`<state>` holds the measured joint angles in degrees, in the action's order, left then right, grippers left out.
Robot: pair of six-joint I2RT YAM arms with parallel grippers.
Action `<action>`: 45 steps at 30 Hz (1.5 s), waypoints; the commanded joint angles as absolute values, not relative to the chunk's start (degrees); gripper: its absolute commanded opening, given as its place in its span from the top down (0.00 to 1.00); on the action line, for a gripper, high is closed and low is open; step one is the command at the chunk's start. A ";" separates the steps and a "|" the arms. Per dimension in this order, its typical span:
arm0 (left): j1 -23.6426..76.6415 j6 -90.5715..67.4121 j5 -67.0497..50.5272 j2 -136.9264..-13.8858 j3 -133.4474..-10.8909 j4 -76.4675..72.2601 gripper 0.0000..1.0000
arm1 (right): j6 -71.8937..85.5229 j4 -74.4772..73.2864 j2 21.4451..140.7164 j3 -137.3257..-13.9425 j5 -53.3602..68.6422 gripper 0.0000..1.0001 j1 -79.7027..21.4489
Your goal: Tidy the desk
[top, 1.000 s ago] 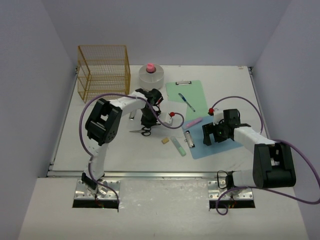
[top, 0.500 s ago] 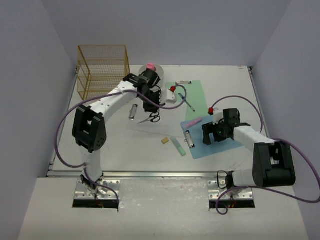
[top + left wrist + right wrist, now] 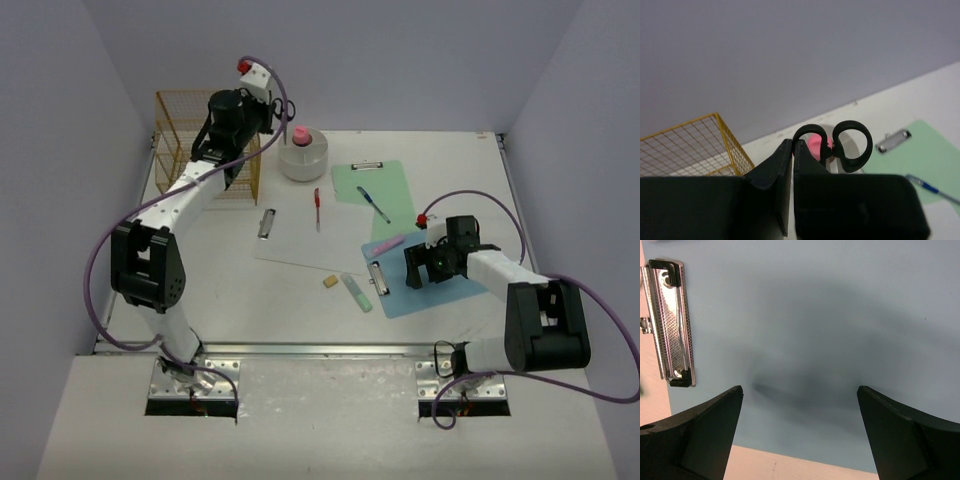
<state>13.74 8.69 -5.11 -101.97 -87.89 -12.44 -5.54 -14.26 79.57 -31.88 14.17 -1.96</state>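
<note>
Table (image 3: 230, 290): white and flat, it stretches away from the two arm bases, with a metal rail along its near edge and pale lavender walls around it.
Left hand (image 3: 792, 145): clenched on the scissors (image 3: 850, 145), with the jaws pressed together. The black handle loops stick out just past the fingertips.
Left arm: stretched up and back toward the far left corner, with the hand raised by the upper right edge of the wire basket (image 3: 205, 140).
Right hand (image 3: 800, 390): released, with the jaws wide apart and nothing between them. It is over the blue clipboard (image 3: 420, 290), and I cannot tell whether it touches it.
Wire basket: yellow mesh, standing at the far left of the table.
Round container (image 3: 302, 152): clear with a pink object inside, just right of the basket.
Green clipboard (image 3: 375, 185): lies flat at the back centre with a blue pen (image 3: 374, 204) on it.
Red pen (image 3: 317, 208): lies on the white clipboard, left of the green clipboard.
Silver-grey bar (image 3: 266, 223): lies left of the red pen, apart from it.
Pink highlighter (image 3: 388, 243): lies at the blue clipboard's far edge.
Metal clip (image 3: 667, 322): sits on the blue clipboard's left edge, closed.
Tan block (image 3: 330, 282): small, near the table's middle.
Pale green bar (image 3: 358, 293): just right of the tan block, beside the blue clipboard.
</note>
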 commanded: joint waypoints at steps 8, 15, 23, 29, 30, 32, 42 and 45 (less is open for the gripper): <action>15.19 1.14 1.63 -117.17 -96.25 -44.80 1.00 | -4.75 -14.31 81.02 -33.57 14.78 0.01 -1.75; 16.74 6.00 1.08 -125.25 -100.09 -51.32 1.00 | -4.75 -14.33 81.16 -33.53 14.55 0.01 -1.76; 16.64 12.17 8.23 -129.55 -103.25 -55.12 1.00 | -5.01 -14.33 81.42 -33.43 14.45 0.01 -1.67; 16.26 19.26 14.30 -129.33 -101.51 -58.68 1.00 | -5.01 -14.34 81.72 -33.49 14.76 0.01 -1.76; 16.26 20.85 14.63 -129.15 -101.10 -58.96 1.00 | -5.01 -14.38 81.63 -33.49 14.77 0.01 -1.76; 16.26 22.91 15.06 -128.71 -99.87 -59.15 1.00 | -5.01 -14.41 81.54 -33.49 14.88 0.01 -1.69; 16.92 25.84 18.71 -126.76 -95.41 -53.38 1.00 | -5.19 -14.75 81.49 -33.66 15.28 0.01 -1.76; 17.32 25.44 19.56 -126.83 -95.76 -51.32 1.00 | -5.32 -14.81 81.43 -33.66 15.34 0.01 -1.67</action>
<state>16.84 24.76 17.30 -129.64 -95.31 -52.16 -5.56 -14.09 80.55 -32.64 14.16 -1.96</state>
